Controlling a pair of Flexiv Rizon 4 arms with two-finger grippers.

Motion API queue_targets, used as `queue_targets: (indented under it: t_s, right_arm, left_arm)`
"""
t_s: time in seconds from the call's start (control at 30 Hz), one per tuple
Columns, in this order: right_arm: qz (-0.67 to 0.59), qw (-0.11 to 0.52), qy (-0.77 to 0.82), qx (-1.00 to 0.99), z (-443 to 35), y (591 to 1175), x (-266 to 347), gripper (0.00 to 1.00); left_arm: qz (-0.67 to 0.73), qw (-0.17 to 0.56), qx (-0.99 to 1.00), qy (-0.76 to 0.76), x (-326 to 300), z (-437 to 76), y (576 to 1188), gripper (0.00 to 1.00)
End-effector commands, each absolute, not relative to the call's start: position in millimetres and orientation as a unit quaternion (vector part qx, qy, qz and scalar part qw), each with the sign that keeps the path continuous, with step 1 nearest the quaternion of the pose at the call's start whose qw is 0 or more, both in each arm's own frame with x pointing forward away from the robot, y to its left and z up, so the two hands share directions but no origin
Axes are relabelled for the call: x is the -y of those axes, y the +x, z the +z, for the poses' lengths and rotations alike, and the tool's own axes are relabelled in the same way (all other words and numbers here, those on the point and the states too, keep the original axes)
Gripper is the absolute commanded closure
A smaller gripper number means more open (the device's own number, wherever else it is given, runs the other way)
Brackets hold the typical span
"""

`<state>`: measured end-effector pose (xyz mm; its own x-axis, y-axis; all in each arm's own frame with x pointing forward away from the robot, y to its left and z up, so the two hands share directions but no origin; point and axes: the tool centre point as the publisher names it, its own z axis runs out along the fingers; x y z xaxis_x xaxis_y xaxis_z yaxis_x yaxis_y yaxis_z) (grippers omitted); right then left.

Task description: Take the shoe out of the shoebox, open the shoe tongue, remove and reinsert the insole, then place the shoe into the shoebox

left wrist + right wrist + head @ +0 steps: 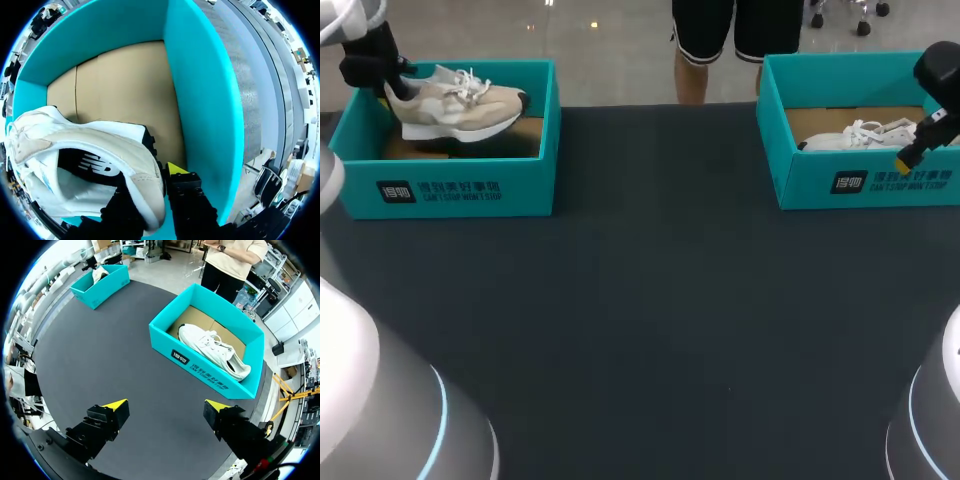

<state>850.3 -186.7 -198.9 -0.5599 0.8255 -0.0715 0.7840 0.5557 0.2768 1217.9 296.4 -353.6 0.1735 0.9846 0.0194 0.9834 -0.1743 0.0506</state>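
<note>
The beige shoe [455, 100] is in the left box [450, 185], at the table's [640, 300] ten o'clock in the head view. Its toe points toward three o'clock and its heel toward nine. It seems to ride high in the box, with the sole near the level of the front wall. I cannot tell whether it is clear of the cardboard floor.

I judge it light and easy to lift. The sole looks stiff, while the upper is soft and will give under a pinch. The laces are loose and could catch on the box wall. The padded heel collar is a sound place to hold it, and the tongue and insole will need the opening kept free.

The left gripper [388, 88] is closed on that heel collar. In the left wrist view one finger is inside the shoe and the other, with its yellow tip [175, 169], is outside against the heel. The box's teal wall is close beside it.

The white shoe [215, 352] lies flat on its sole in the right box [200, 367], at two o'clock. The right gripper [166, 405] hangs over that box's front wall with its fingers spread wide, holding and touching nothing. The box is well ahead of it in its own view.
</note>
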Motion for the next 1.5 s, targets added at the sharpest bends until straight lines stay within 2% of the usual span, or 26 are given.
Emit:
queue_targets:
  t_s: [0.03,0.67,1.03,1.5]
  right_arm:
    - [0.107,0.096,0.459,-0.877,-199,851,187,0.00]
    - [0.107,0.096,0.459,-0.877,-199,851,187,0.00]
    - [0.107,0.096,0.459,-0.877,-199,851,187,0.00]
    - [0.107,0.096,0.459,-0.877,-199,851,187,0.00]
  left_arm:
    - [-0.037,-0.060,-0.633,0.771,-296,-321,1213,1.00]
    - [-0.011,-0.055,-0.634,0.771,-300,-230,1185,1.00]
    - [0.026,-0.048,-0.634,0.771,-305,-185,1192,1.00]
    - [0.033,-0.041,-0.628,0.776,-305,-181,1193,1.00]
